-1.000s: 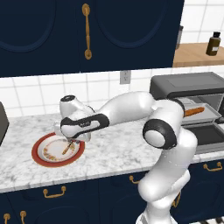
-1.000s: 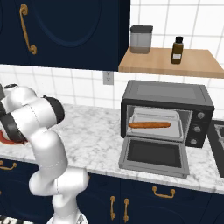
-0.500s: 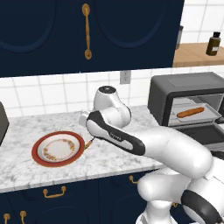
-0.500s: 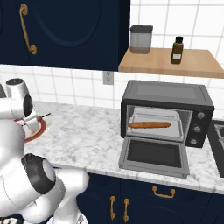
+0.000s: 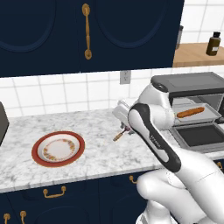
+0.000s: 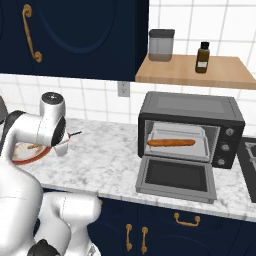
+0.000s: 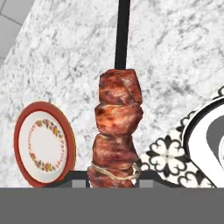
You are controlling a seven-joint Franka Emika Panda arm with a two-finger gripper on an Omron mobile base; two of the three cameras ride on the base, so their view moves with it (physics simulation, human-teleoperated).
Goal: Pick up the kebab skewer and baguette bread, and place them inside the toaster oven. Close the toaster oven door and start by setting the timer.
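Kebab skewer (image 7: 116,131) is clamped in the claw (image 5: 124,129) above the bench (image 5: 100,153), apparently. Baguette bread (image 6: 170,142) lies inside the toaster oven (image 6: 192,107), its door (image 6: 175,177) down.

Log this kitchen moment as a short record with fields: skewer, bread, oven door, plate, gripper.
skewer: thin kebab skewer with reddish-brown meat chunks, held above the marble counter
bread: golden-brown baguette on the rack inside the dark grey toaster oven
oven door: glass-fronted door dropped open
plate: red-rimmed plate, empty
gripper: white arm's gripper shut on the skewer

kebab skewer (image 7: 116,131): held above counter | baguette bread (image 6: 170,142): inside toaster oven (image 6: 192,107) | toaster oven door (image 6: 175,178): open
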